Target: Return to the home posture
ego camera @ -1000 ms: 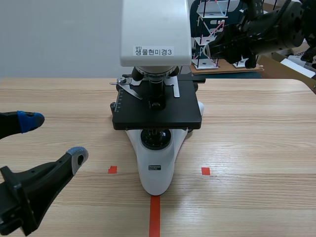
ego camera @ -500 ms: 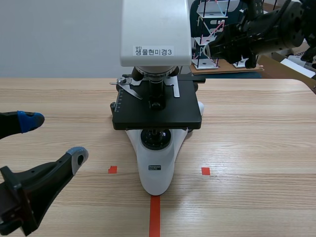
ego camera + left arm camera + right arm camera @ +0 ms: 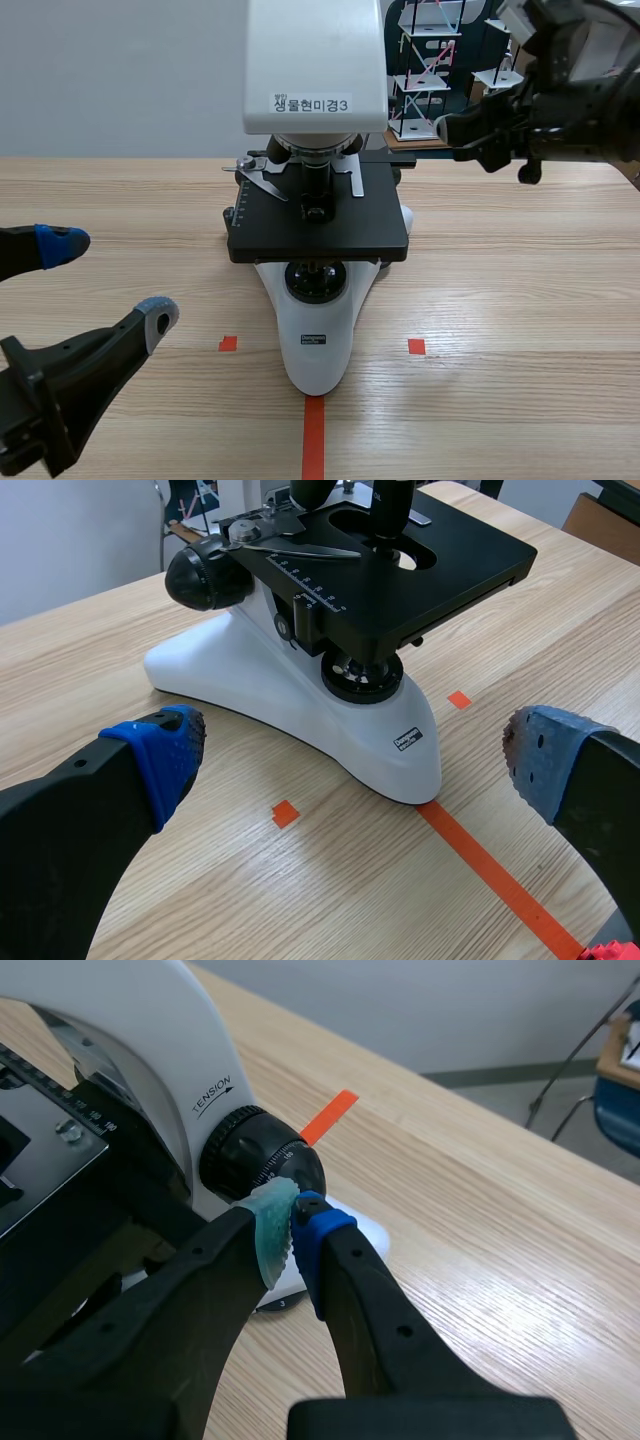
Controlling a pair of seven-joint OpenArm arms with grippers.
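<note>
Homing: right claw [image 3: 290, 1225] closed empty beside black focus knob [image 3: 245, 1150] of white-and-black microscope [image 3: 315, 340]; left claw [image 3: 108, 280] spread, near left. Next: retract right clear.

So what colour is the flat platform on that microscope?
Black; the stage sits on the microscope's white base. Clearest in the left wrist view.

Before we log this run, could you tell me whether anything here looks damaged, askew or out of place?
Nothing stands out. The microscope stands upright and looks intact on the table. The right gripper, shut, has its tips right by the focus knob.
</note>
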